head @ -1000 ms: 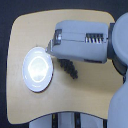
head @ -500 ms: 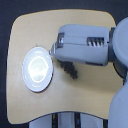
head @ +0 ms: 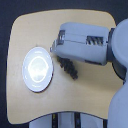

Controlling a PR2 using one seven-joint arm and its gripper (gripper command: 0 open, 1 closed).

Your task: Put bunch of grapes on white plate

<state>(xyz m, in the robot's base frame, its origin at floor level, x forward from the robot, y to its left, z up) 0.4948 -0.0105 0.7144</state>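
The white plate (head: 37,69) lies on the wooden table toward the exterior view's left, round and glossy, with nothing on it. The bunch of grapes (head: 69,68) is a dark cluster just to the right of the plate, apart from its rim. It pokes out from under the lower edge of the big grey gripper (head: 57,52). The gripper reaches in from the exterior view's right, with its tip over the upper end of the bunch. The blur hides how its fingers stand and whether they touch the grapes.
The light wooden table (head: 30,30) has rounded corners and a front edge near the bottom of the view. The robot's grey arm and body (head: 117,55) fill the exterior view's right side. Dark floor surrounds the table.
The gripper has shifted only slightly, drifting a little right. The grapes stay in about the same spot beside the plate.
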